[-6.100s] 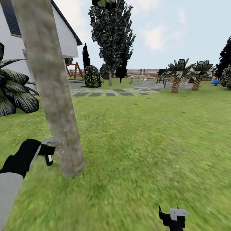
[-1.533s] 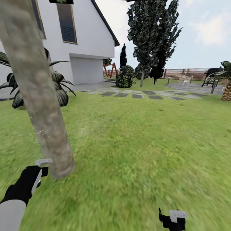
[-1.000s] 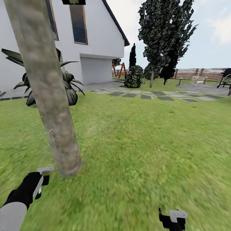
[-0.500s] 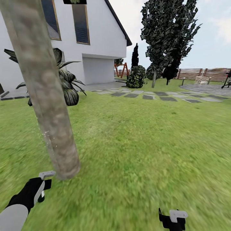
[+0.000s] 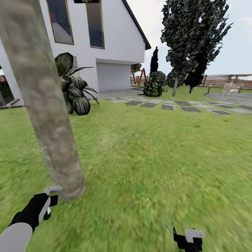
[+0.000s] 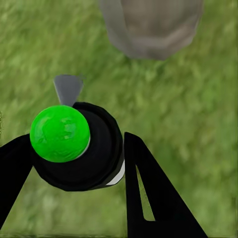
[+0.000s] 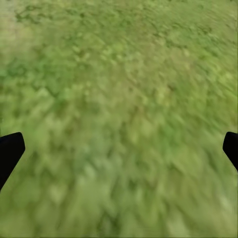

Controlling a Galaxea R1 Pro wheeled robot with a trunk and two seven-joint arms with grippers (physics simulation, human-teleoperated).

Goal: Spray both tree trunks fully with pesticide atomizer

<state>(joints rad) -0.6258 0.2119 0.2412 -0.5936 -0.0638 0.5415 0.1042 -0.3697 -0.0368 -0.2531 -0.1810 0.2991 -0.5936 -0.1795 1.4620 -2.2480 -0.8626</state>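
Observation:
A thick, mottled grey-beige tree trunk [image 5: 49, 105] rises at the left of the head view, with fine white pesticide specks [image 5: 46, 154] along its left edge low down. My left gripper [image 5: 47, 204] is shut on the pesticide atomizer [image 6: 94, 148], a black body with a green ball top [image 6: 59, 133]. Its grey nozzle [image 5: 52, 190] points at the trunk's base [image 6: 151, 25], close beside it. My right gripper [image 5: 189, 238] hangs open over bare grass [image 7: 119, 74], fingertips [image 7: 10, 151] wide apart. Another tall leafy tree [image 5: 194, 38] stands far back.
A white house [image 5: 115, 42] with a broad-leafed dark plant [image 5: 75, 92] stands behind the trunk. Grey stepping slabs [image 5: 168, 105], a shrub [image 5: 154, 85], a narrow conifer [image 5: 154, 61] and a slat fence [image 5: 227, 80] lie further back. Open lawn [image 5: 157, 157] spreads to the right.
The whole view has shifted right, so the camera has turned left. The left gripper keeps the atomizer low beside the trunk base. The right arm holds still.

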